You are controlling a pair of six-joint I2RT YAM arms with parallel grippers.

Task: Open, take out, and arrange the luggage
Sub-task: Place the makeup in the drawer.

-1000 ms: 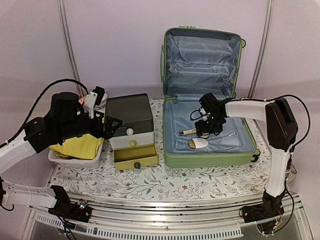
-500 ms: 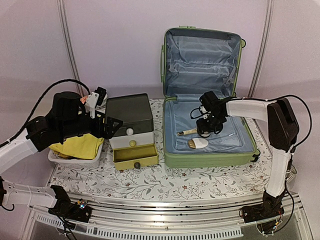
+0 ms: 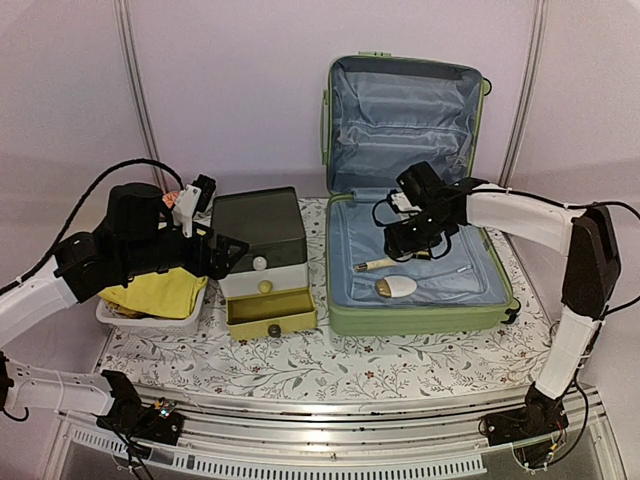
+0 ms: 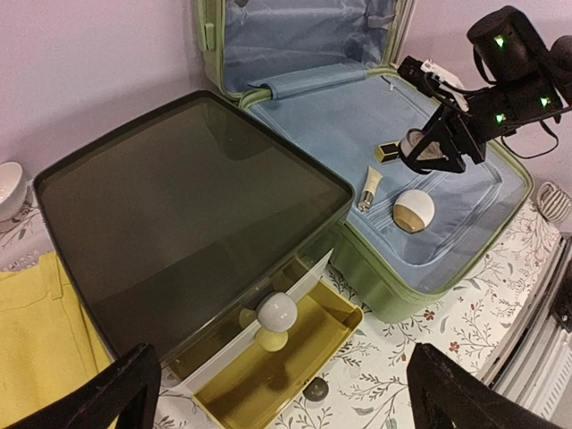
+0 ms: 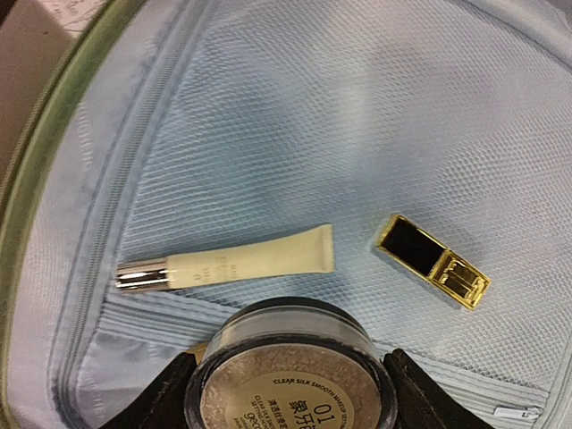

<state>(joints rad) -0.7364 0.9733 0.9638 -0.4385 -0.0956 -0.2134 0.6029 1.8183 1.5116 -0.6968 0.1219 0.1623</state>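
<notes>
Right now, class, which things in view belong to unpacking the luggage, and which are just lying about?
Job: luggage; powder jar in the right hand; cream tube; gold lipstick case; round compact; probably the drawer box.
Lying about: yellow cloth; white basket; small bowl.

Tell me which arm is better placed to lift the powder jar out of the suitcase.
Right. The right gripper grips the powder jar over the suitcase; the left gripper hangs open above the drawer box, outside it.
</notes>
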